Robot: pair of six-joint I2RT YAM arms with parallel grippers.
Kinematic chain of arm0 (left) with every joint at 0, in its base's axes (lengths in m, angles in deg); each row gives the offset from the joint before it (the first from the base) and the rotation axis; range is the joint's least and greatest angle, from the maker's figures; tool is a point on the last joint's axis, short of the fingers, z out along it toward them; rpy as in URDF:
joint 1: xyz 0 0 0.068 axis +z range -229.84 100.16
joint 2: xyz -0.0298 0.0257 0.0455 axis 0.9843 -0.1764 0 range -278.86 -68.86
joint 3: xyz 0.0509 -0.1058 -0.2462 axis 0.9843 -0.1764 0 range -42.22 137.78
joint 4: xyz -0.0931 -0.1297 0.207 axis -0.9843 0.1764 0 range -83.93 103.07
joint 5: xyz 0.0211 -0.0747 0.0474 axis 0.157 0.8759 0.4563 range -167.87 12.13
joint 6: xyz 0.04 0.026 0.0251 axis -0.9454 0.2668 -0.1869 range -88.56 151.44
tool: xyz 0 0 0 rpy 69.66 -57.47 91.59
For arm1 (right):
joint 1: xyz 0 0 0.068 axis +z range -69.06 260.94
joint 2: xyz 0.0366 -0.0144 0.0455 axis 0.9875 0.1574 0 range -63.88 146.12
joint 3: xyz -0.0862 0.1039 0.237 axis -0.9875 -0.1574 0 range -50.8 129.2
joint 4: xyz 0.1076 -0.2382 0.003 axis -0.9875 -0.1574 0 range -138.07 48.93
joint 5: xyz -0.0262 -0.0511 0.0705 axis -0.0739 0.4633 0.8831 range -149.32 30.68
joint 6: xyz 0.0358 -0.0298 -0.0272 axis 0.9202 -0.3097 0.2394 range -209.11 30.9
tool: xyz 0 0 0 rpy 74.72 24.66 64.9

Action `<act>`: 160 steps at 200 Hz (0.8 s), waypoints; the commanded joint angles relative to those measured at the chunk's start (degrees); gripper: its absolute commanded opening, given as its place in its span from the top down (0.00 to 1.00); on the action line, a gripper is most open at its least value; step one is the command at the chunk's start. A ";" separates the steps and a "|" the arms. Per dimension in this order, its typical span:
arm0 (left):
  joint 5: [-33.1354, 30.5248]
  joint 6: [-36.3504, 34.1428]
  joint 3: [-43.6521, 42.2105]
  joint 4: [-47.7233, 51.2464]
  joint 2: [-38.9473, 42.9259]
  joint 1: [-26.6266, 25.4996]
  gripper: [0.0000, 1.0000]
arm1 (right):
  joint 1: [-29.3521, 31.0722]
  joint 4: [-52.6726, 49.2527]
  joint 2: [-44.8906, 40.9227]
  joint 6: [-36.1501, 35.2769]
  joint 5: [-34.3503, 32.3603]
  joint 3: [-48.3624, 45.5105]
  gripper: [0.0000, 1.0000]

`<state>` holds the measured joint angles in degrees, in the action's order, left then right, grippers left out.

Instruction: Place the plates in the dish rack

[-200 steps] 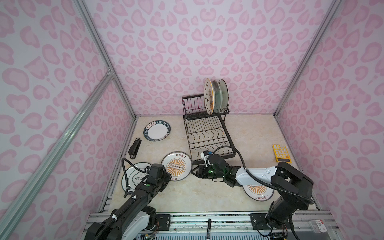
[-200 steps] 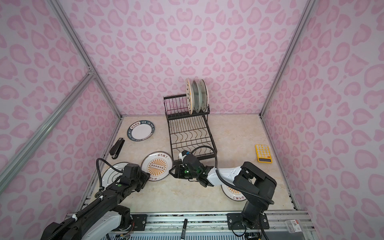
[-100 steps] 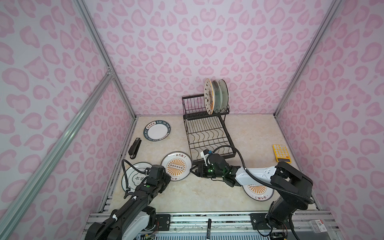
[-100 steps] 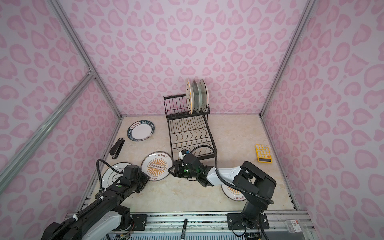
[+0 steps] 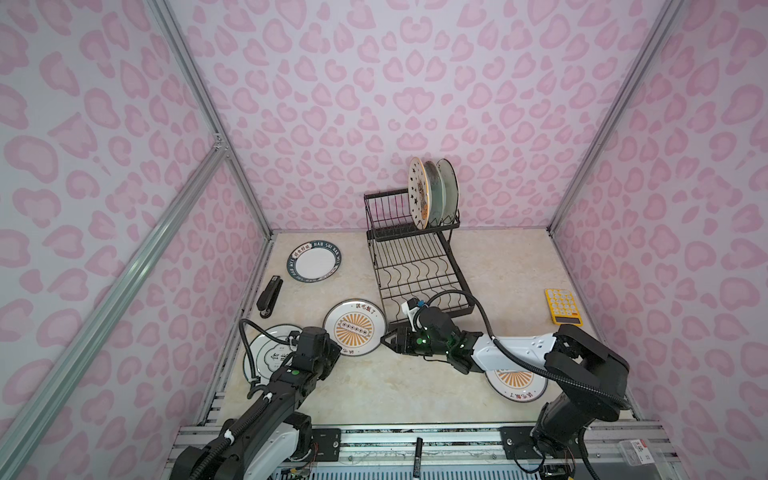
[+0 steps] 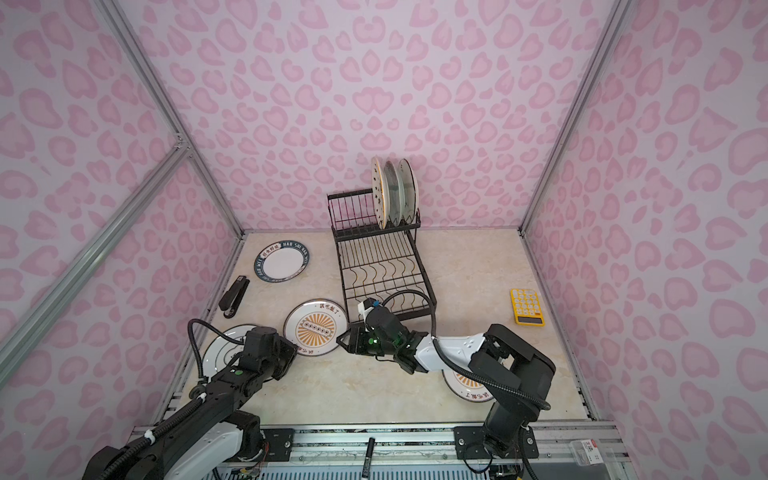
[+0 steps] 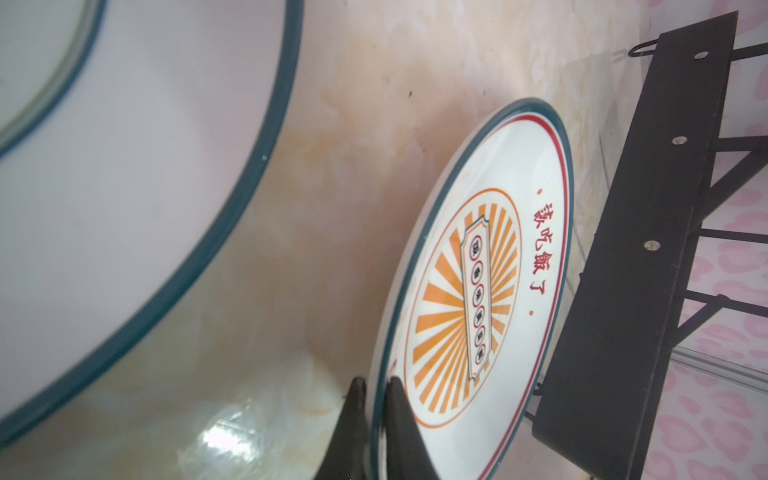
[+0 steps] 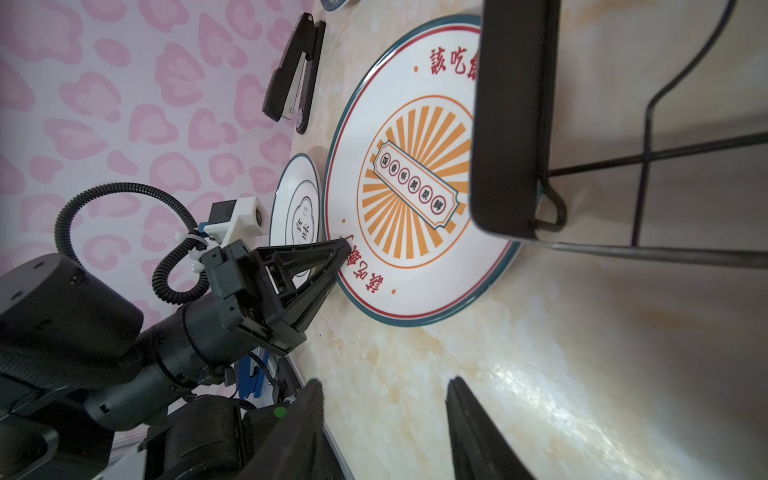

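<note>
In both top views the dish rack stands toward the worktop's back edge. Three plates stand upright in its upper tier, so I'd guess the low slots get filled next. An orange-sunburst plate lies toward the front left, by the rack's front left corner. The left wrist view shows the left gripper pinched tight on that plate's near rim, one finger on each face, a hold suited to tipping it on edge. The right wrist view shows the right gripper about half open and empty, facing the plate, likely waiting to steady it.
</note>
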<state>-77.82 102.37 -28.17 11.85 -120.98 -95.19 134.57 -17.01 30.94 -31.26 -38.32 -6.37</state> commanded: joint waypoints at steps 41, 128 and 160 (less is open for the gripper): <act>-4.37 -2.25 2.19 11.55 4.81 0.03 0.97 | -0.67 -2.17 -2.08 -3.65 -0.95 0.48 0.54; -6.12 -7.19 11.22 20.50 10.95 0.76 0.97 | -5.29 -9.35 -7.59 -10.91 -2.01 3.20 0.54; -6.79 -8.26 14.19 22.73 12.53 0.85 0.97 | -6.97 -10.32 -8.59 -12.39 -2.10 3.69 0.55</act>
<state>-83.07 95.86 -15.93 33.16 -109.38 -94.49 128.28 -26.02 22.64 -41.34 -40.05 -3.05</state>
